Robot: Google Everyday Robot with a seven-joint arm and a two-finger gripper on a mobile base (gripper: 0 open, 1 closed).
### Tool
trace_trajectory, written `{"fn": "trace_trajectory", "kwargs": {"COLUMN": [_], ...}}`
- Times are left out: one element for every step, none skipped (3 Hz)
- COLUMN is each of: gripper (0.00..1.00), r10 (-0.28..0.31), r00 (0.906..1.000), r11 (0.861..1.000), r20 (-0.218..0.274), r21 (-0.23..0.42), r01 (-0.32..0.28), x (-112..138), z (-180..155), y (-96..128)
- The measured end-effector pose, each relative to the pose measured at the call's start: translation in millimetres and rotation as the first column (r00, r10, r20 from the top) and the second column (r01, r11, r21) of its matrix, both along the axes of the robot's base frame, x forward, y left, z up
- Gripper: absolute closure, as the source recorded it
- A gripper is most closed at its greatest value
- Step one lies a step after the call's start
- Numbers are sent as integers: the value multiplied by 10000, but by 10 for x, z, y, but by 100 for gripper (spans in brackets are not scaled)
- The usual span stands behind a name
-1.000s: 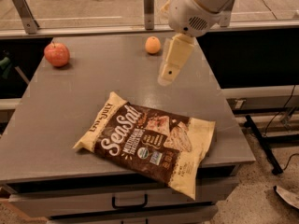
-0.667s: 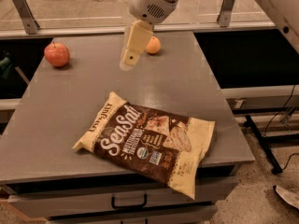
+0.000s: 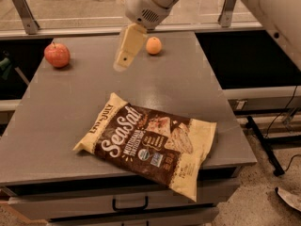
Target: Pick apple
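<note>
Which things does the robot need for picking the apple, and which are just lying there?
For the job: apple, back left on the table; pincer, hanging above the table to the right of the apple, apart from it.
Just lying about: orange fruit at the back; chip bag near the front edge.

arm [image 3: 265, 11]: from top R | wrist [image 3: 148, 4]: bent down | pincer [image 3: 122, 60]: top-centre of view, angled down-L, prob. airborne
</note>
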State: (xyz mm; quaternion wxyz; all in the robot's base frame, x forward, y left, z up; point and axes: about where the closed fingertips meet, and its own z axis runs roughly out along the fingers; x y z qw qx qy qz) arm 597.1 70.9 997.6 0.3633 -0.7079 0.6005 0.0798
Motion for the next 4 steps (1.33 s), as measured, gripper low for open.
{"fn": "trace_trajectory", "kwargs": {"gripper": [0,0,0,0], "r10": [-5,66,197,328], "r00": [9999,9993,9953,9819], "r11": [9942,9676,9298,9003], "r20": [-125,-369,-950,-1868], "r21": [1076,2524,3677,4321], "r01": [18,30,167,521], "x": [351,888,1317,1526], "z": [-243,-496,-728,-992], "y": [500,1121,1632,2077]}}
